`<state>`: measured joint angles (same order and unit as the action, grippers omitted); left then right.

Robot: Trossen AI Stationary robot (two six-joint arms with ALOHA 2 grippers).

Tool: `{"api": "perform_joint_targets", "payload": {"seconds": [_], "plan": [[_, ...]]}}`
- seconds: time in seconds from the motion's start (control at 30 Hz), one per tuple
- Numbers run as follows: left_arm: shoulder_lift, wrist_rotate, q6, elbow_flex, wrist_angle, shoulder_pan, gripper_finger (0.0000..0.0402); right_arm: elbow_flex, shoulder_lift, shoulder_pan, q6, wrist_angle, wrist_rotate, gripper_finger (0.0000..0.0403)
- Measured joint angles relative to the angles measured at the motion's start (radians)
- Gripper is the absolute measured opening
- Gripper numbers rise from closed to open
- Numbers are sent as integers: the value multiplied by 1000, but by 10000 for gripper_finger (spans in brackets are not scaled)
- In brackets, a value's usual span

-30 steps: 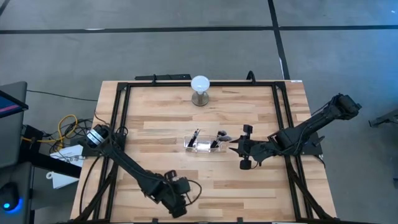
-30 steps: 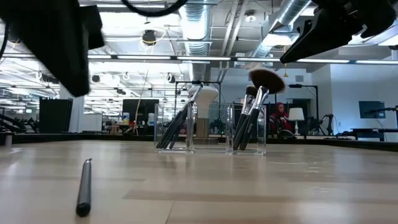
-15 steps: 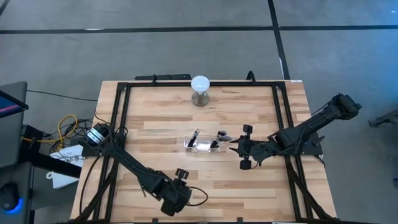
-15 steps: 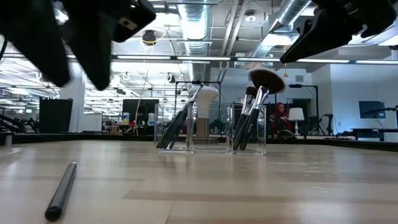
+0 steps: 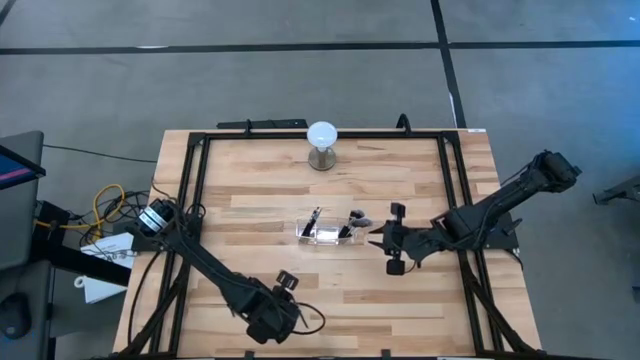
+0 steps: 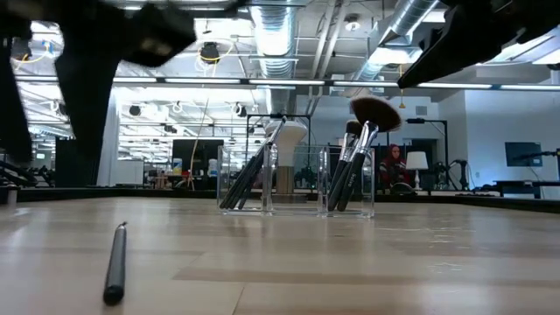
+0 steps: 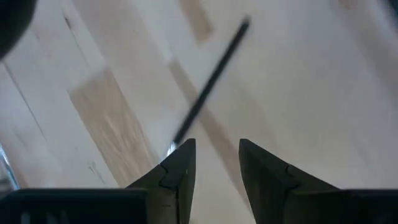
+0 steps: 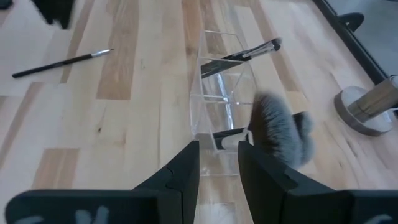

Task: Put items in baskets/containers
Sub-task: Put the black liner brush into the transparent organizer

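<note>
A clear rectangular holder [image 5: 325,233] stands mid-table, and several dark-handled brushes [image 6: 350,171] lean upright inside it, among them one with a broad fan head [image 8: 277,127]. One slim dark brush [image 7: 211,81] lies flat on the wood near the table's near edge [image 6: 114,262]. My left gripper [image 7: 216,146] hovers by that brush's far end, pointing steeply down, open with a narrow gap. My right gripper [image 8: 217,146] hangs open just right of the holder [image 8: 221,93], above the table, with nothing between its fingers.
A white globe on a metal base [image 5: 322,135] stands at the table's far side. A black frame [image 5: 190,200] runs along the table's edges. Bare wood lies between the holder and the loose brush [image 8: 62,62].
My left gripper has rolled about its own pointing line above the loose brush, staying over the near part of the table. The brush swung a little halfway through and now lies about as it did a second ago. My right gripper has kept still.
</note>
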<state>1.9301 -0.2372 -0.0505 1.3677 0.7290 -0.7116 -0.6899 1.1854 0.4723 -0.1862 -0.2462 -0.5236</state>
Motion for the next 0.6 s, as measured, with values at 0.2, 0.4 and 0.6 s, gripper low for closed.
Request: {"api": "perform_joint_targets", "payload": {"seconds": [0.2, 0.4, 0.6], "plan": [[1, -3, -6, -84, -36, 14, 119, 0, 0, 28, -6, 22, 0, 102], [2, -25, 26, -92, -103, 39, 119, 0, 0, 31, 8, 42, 0, 102], [25, 1, 74, -92, -126, 51, 119, 0, 0, 31, 11, 46, 0, 102]]}}
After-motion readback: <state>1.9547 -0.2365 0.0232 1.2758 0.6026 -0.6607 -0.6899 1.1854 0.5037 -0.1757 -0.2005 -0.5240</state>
